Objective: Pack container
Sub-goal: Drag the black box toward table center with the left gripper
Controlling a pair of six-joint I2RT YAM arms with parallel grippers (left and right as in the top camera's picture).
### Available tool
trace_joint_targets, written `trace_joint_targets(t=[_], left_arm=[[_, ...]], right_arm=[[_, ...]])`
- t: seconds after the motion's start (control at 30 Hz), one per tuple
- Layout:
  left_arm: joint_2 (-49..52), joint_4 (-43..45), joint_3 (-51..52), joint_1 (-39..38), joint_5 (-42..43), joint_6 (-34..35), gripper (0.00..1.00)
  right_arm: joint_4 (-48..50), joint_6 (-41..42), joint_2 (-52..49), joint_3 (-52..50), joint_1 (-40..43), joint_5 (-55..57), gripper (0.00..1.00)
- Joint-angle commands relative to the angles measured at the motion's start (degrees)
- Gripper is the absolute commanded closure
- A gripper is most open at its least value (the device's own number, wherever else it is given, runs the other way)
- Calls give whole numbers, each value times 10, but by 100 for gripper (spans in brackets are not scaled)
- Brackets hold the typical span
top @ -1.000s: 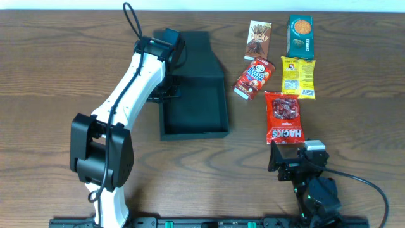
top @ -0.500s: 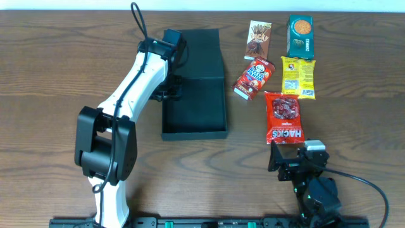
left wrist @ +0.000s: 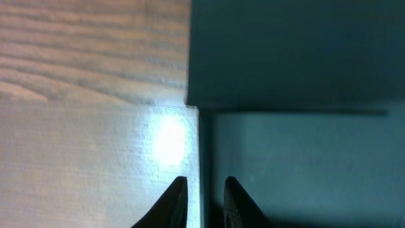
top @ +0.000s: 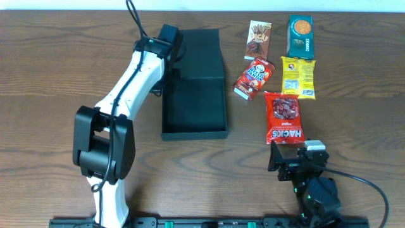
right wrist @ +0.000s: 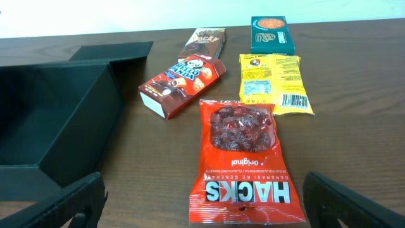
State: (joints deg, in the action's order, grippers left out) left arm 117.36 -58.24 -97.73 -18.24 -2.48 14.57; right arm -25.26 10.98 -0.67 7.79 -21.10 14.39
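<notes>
Overhead: brown wood-grain desk [top: 354, 126], with a pale strip of room beyond the far edge. One dark container [top: 193, 95], open, left of the middle and reaching toward the far edge. Five snack packets [top: 284, 116] near the far right corner. Two arms [top: 136, 76].

Left wrist: left tool [left wrist: 205, 190] narrowly apart, astride the container's left wall.

Right wrist: right tool [right wrist: 202, 183] spread wide, empty, by the near edge, facing the packets.

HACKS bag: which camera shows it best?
Right wrist: the red HACKS bag lies whole and close, its label readable though upside down. Overhead shows it whole but small. Left wrist shows only the container edge and table.
</notes>
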Motion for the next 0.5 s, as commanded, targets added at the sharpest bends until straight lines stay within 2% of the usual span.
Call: trace_joint_targets(t=[0.0,0.13,0.37,0.47], left_arm=[[9,13,1,10,-12,-5,79],[14,16,1,19,-11,-5,75],[28,17,1,19,-5,-11,77],[43,17,1,18,4,-11,83]], right_arm=[[-2,-10,3,-5,5,2,1],[-2,-10,3,-5,5,2,1],[-2,-10,3,-5,5,2,1],[-2,-10,3,-5,5,2,1]])
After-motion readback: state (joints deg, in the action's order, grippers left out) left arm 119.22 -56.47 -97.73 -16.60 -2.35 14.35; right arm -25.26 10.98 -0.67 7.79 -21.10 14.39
